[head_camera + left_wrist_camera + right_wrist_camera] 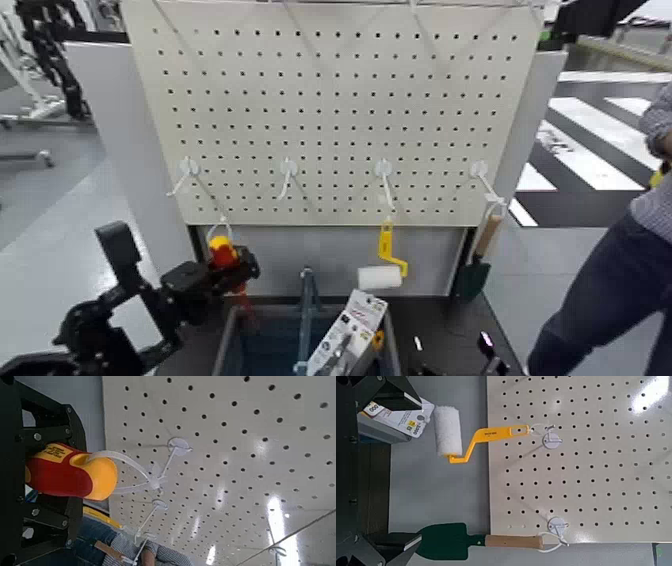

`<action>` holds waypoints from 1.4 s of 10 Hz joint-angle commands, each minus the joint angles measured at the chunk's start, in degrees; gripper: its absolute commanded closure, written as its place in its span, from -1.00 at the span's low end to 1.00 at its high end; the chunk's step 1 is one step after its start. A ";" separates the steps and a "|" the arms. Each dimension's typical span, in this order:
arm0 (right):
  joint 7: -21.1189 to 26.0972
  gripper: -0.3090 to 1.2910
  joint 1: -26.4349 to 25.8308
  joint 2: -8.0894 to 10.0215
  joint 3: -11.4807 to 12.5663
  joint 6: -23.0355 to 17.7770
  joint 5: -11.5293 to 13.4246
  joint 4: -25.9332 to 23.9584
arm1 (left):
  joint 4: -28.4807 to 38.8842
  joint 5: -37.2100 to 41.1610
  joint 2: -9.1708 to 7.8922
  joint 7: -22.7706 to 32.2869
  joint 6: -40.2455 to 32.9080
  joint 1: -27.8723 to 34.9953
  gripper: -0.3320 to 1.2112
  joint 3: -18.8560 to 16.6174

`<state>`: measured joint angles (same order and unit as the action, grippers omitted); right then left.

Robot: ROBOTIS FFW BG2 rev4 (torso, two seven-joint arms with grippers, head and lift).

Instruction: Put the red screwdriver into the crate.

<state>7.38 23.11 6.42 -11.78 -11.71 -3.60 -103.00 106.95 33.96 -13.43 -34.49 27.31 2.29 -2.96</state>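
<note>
Left pincer [222, 268] was clamped on the red plastic handle of the slim red screwdriver [224, 256], yellow cap up with a white hang-loop, held below the pegboard's left hook [187, 168], just above the far-left corner of the dark teal-blue plastic crate [226, 345] with its thin centre divider. The tool looked light, stiff and smooth, so a mid-handle hold seemed safest against slipping. Right pincer [487, 349] sat low beside the crate; it was open.
</note>
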 commanded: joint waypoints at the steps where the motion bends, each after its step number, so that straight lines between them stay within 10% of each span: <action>1: 0.00 -0.44 0.00 0.00 0.00 0.02 -0.09 -0.01 | -4.73 2.16 0.77 -0.58 -1.12 1.14 0.98 1.03; 12: 0.00 -0.44 0.09 -0.18 -0.09 -0.24 -0.44 0.16 | -18.53 9.46 2.00 -1.54 -5.25 -0.44 0.95 8.15; 14: 0.00 -0.44 0.09 -0.18 -0.09 -0.24 -0.44 0.08 | -19.24 10.95 2.00 -1.54 -6.83 -0.18 0.40 8.24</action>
<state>7.38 23.20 6.30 -11.86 -11.96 -4.04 -102.90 87.87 44.64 -11.41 -36.02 21.08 1.97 5.30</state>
